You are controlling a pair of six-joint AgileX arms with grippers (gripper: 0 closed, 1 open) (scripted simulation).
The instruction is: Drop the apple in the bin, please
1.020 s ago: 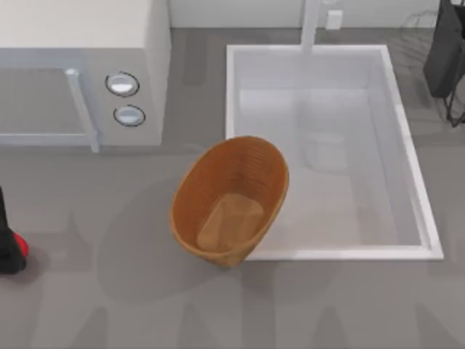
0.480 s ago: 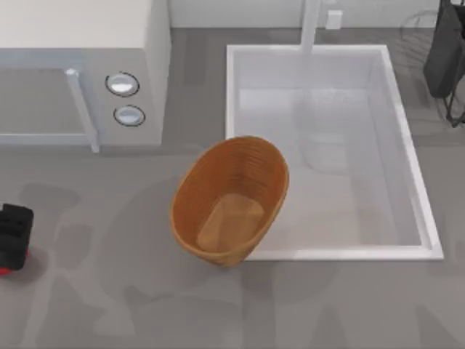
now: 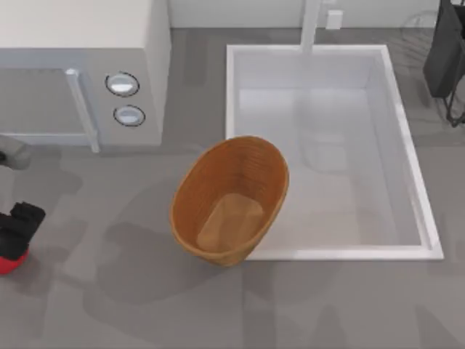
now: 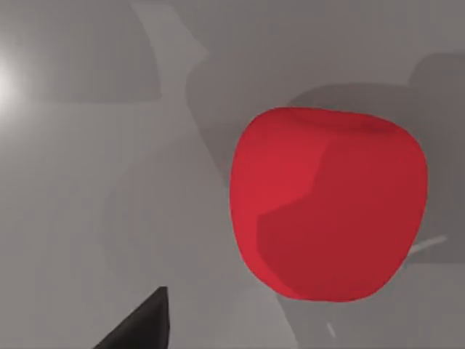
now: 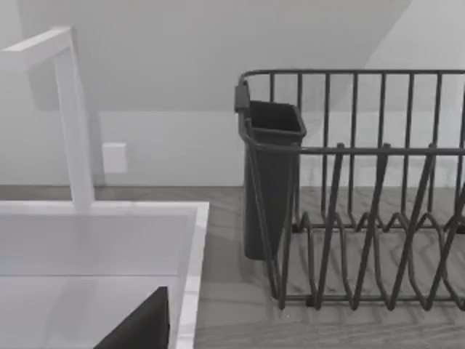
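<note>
My left end effector [image 3: 18,222] is at the far left edge of the surface [image 3: 131,305], directly over the apple [image 3: 9,262]; in the top view its black body covers part of the fruit, and I see only a red piece of the apple below it. I cannot tell if its fingers are spread or pressed together. In the left wrist view the apple [image 4: 328,203] is large and bright red, it lies on the grey surface [image 4: 87,182], and one dark fingertip [image 4: 142,326] is visible beside it, apart from the fruit. The bin [image 3: 229,200] stands near the middle of the surface, well apart from the apple to its right, and its right side overlaps the front left corner of the white sink [image 3: 410,153]. It is an oval brown wicker basket with a lighter flat bottom. Behind the apple, at the back left, there is a microwave [image 3: 80,65] with two round knobs. My right arm [image 3: 445,51] is parked at the back right corner, near a dark dish rack [image 5: 363,189] and the white faucet [image 5: 69,109]; the state of its end effector I cannot tell.
</note>
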